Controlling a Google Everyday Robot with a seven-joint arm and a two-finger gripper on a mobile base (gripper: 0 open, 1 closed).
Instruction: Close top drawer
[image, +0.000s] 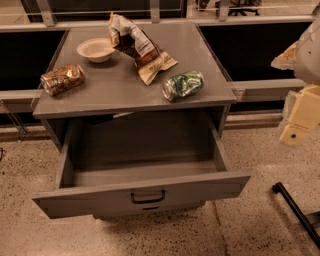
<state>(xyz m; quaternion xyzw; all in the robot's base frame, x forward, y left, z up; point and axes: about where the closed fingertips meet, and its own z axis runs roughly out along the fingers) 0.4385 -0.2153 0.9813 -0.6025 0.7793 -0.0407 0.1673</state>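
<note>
The top drawer (142, 192) of the grey metal cabinet is pulled far out toward me. Its deep box looks empty, and its long front panel carries a small black pull handle (148, 197). My gripper (300, 117) hangs at the right edge of the view, well to the right of the drawer and above the floor, not touching it. Only pale yellowish parts of it show. The lower drawers are hidden under the open one.
On the cabinet top (125, 85) lie a brown can (62, 79), a white bowl (96, 49), a crumpled chip bag (137, 46) and a green can (183, 84). A black bar (295, 207) lies on the speckled floor at the lower right.
</note>
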